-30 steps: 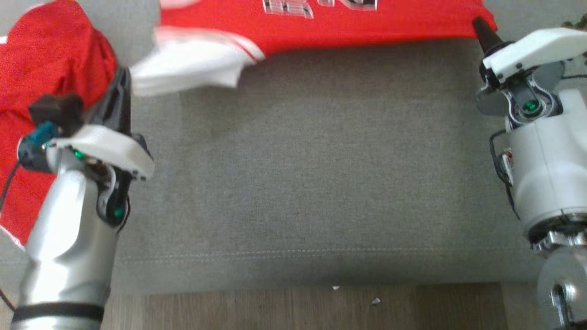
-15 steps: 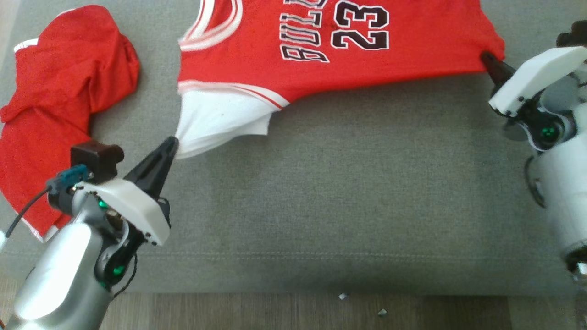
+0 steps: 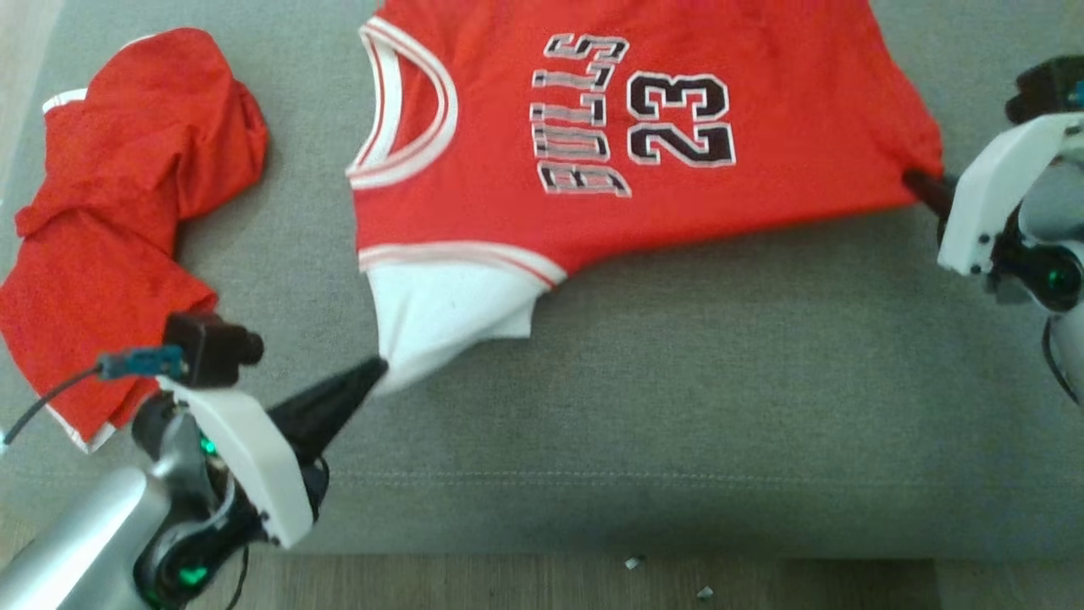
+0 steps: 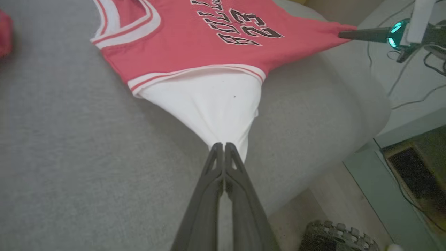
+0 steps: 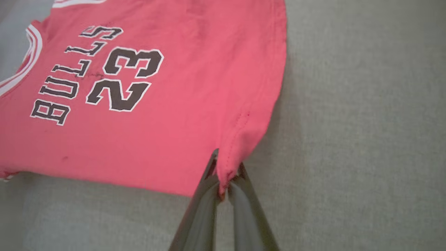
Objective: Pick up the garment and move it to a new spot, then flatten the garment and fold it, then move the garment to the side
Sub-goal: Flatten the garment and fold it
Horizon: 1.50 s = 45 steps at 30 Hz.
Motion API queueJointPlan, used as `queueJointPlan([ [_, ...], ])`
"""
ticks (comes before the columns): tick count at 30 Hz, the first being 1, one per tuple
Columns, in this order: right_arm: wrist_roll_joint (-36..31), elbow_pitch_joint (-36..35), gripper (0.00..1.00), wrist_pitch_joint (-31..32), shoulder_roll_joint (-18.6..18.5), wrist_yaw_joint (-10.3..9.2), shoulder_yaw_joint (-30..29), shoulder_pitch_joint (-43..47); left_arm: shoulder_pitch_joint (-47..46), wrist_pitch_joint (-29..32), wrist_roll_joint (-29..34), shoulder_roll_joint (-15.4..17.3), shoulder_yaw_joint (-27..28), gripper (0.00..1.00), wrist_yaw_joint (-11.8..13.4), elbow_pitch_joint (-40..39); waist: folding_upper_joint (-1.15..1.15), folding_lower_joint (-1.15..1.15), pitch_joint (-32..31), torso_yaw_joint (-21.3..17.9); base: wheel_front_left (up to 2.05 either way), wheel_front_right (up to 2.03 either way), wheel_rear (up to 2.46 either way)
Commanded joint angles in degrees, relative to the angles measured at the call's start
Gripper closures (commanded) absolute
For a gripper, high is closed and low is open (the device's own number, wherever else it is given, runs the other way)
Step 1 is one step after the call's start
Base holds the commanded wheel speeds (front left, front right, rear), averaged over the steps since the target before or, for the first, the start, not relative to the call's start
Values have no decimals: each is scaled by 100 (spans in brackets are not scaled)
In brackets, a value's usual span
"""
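On grey cushion [image 3: 677,381], jersey [image 3: 788,178] between left fingers [image 3: 354,387], right fingers [image 3: 923,185]

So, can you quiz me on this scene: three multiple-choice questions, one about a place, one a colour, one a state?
1. Where is the crumpled garment? A) left of the jersey B) on the jersey C) right of the jersey
2. The sleeve in the left gripper is: A) black B) white C) blue
3. The right gripper is: A) wide open B) shut on the jersey's corner C) shut on nothing

Answers: 1 A: it lies apart, at the head view's left. 2 B: the pinched cloth is white. 3 B: red hem sits clamped between its fingers.
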Motion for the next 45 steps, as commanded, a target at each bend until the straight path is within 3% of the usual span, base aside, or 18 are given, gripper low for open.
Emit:
queueJointPlan([
  [1, 123, -232, 100, 117, -198, 36, 132, 90, -117, 45, -140, 348, 151, 100, 1, -248, 0, 0, -53, -7, 0, 0, 0],
  [10, 703, -398, 100, 1031, -599, 36, 681, 490, 65, 313, -828, 868, -315, 100, 0, -512, 0, 0, -331, -49, 0, 0, 0],
  [18, 1196, -818, 100, 2318, -920, 36, 1046, 958, 287, 595, -1354, 1316, -623, 100, 0, -822, 0, 0, -554, -116, 0, 0, 0],
  [25, 1203, -1205, 100, 2592, -1012, 36, 869, 972, 155, 518, -1441, 1520, -531, 100, 0, -979, 0, 0, -473, -148, 0, 0, 0],
  [34, 791, -1111, 100, 2460, -796, 36, 466, 635, -488, 400, -1453, 1498, -255, 100, 0, -1006, 0, 0, -173, -128, 0, 0, 0],
  [45, 268, -804, 100, 1978, -310, 36, 146, 78, -1566, 82, -1739, 988, 140, 100, 0, -521, 0, 0, 300, -196, 0, 0, 0],
])
